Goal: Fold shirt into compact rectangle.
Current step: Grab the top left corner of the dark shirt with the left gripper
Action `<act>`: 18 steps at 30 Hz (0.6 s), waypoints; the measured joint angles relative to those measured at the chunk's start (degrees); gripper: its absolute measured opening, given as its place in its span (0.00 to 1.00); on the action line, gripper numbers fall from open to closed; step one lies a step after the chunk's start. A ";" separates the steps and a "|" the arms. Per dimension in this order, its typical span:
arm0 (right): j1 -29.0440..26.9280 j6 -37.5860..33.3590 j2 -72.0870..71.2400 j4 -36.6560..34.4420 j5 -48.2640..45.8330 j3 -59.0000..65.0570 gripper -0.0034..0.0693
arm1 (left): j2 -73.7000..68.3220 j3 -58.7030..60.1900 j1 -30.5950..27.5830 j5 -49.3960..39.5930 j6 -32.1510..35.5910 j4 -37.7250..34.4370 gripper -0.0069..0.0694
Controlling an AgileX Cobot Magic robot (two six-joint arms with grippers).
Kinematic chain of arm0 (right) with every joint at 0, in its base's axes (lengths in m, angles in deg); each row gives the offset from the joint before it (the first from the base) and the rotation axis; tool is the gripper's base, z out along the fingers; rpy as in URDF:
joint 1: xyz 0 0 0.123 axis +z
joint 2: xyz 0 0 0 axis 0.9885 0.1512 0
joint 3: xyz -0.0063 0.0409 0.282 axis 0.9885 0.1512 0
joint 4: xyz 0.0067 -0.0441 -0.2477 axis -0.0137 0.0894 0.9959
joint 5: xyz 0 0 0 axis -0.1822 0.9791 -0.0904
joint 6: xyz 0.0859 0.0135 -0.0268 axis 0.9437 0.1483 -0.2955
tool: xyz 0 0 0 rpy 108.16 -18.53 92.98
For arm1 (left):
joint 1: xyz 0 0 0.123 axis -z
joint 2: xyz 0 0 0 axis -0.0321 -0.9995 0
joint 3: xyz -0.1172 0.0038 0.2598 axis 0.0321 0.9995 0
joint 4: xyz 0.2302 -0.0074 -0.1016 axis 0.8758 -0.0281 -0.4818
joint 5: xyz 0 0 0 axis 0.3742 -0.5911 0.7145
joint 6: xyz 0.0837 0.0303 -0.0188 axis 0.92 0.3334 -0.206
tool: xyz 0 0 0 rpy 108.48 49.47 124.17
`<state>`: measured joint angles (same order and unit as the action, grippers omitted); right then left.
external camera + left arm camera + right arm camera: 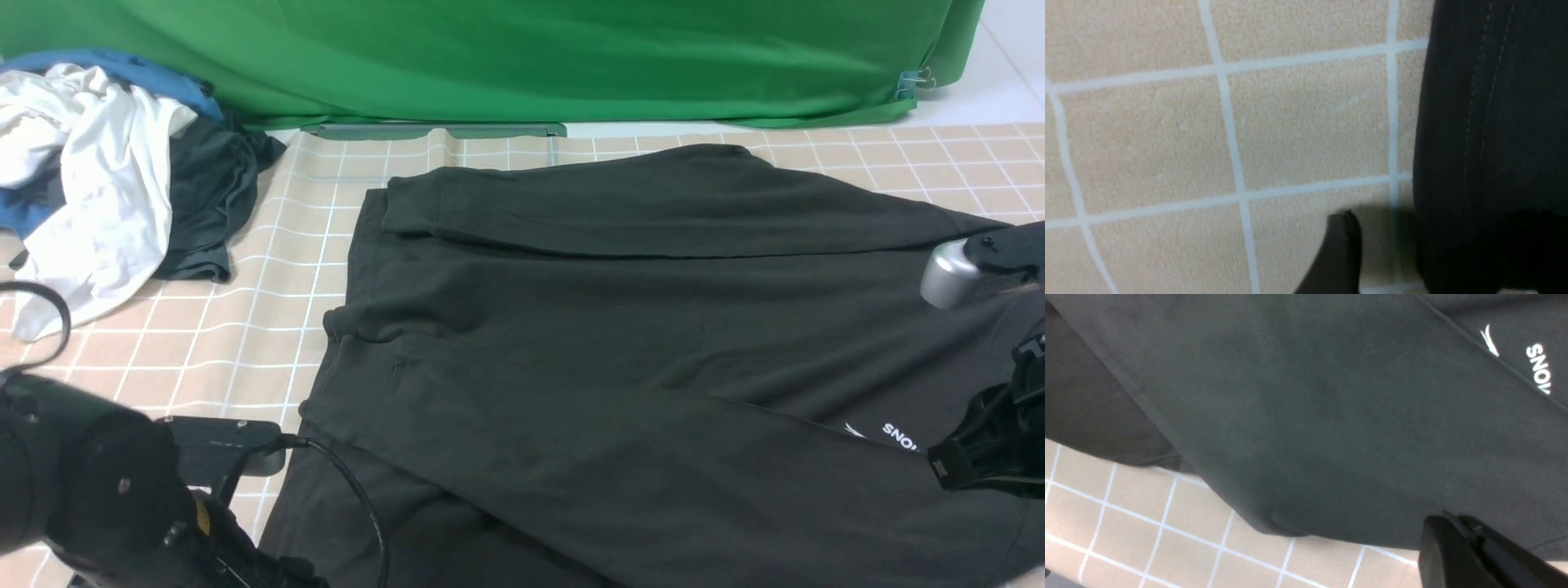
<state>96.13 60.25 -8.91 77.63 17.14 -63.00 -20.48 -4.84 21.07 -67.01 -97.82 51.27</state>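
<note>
The black shirt (620, 327) lies spread across the checked cloth, its far side and near side both folded inward. Part of its white print (898, 435) shows at the right. In the left wrist view my left gripper (1425, 253) is open. One finger (1343, 253) hangs over bare cloth and the other is a dark shape over the shirt's stitched hem (1478, 122). My right gripper (1453, 524) is shut, its fingers pressed together with nothing visible between them, high above the shirt's near edge (1331, 522). From the front the right gripper (943, 469) sits beside the print.
A pile of white, blue and dark grey clothes (98, 180) lies at the back left. A green backdrop (522, 57) closes off the far side, with a grey bar (433, 131) at its foot. My left arm (82, 482) and its cable (363, 506) fill the near left corner.
</note>
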 joint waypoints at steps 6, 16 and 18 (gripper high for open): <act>0.00 -1.05 0.00 -0.16 0.57 0.00 0.11 | 0.00 0.21 0.00 0.43 0.70 -0.88 0.57; 0.00 -1.17 0.00 -0.30 -2.87 0.00 0.13 | 2.70 -0.83 0.00 -9.43 2.98 -1.21 0.12; 0.00 -1.09 0.00 -0.30 -4.29 0.19 0.15 | 5.52 -0.90 0.00 -10.69 2.93 -1.21 0.12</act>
<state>96.13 59.16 -8.91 77.33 12.85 -62.81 -14.96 -5.74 21.07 -77.70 -94.89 50.06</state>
